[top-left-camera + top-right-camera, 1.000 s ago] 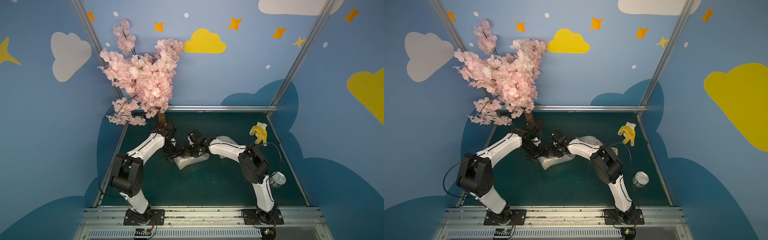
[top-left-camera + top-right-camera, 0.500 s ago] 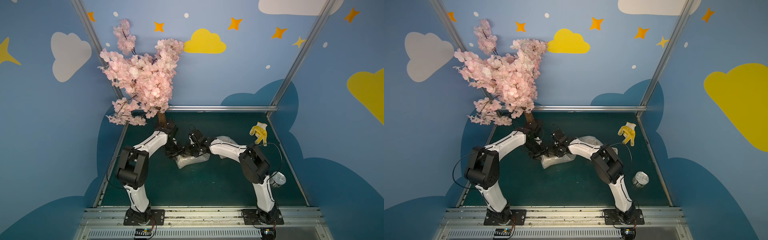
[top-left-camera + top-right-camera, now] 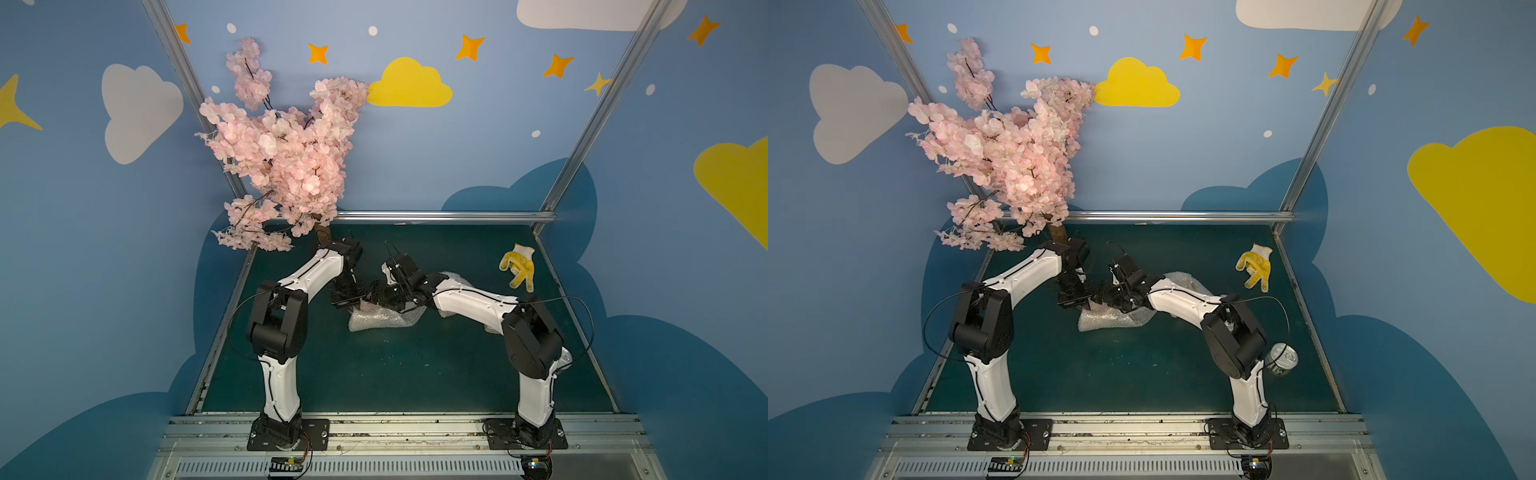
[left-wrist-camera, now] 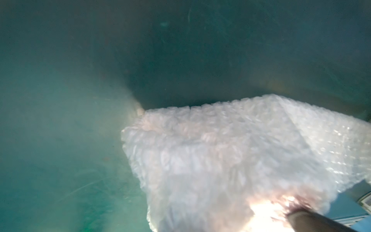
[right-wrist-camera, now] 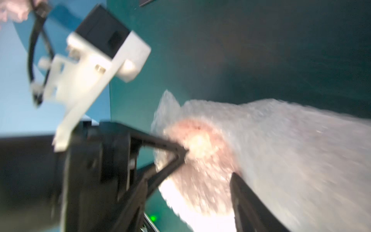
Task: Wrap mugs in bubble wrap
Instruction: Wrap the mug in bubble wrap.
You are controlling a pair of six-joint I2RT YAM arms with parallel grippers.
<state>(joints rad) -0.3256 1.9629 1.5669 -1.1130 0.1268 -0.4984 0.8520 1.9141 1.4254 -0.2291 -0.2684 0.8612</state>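
Two grippers at one bubble wrap (image 3: 382, 318) bundle, mid-bench: my left gripper (image 5: 183, 150) pinched shut on film, right gripper (image 3: 376, 296) open; next, tuck loose edge.

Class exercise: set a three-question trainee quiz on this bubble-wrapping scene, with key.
1. True or false: the yellow-and-white work glove lies on top of the crumpled clear bubble-wrap bundle.
2. What does the left gripper pinch? A the small metallic can; B the bundle; C the glove.
3. Fill in: the pink blossom tree stands at the green table's far ____ corner, robot's side.
Key: 1 false; 2 B; 3 left.
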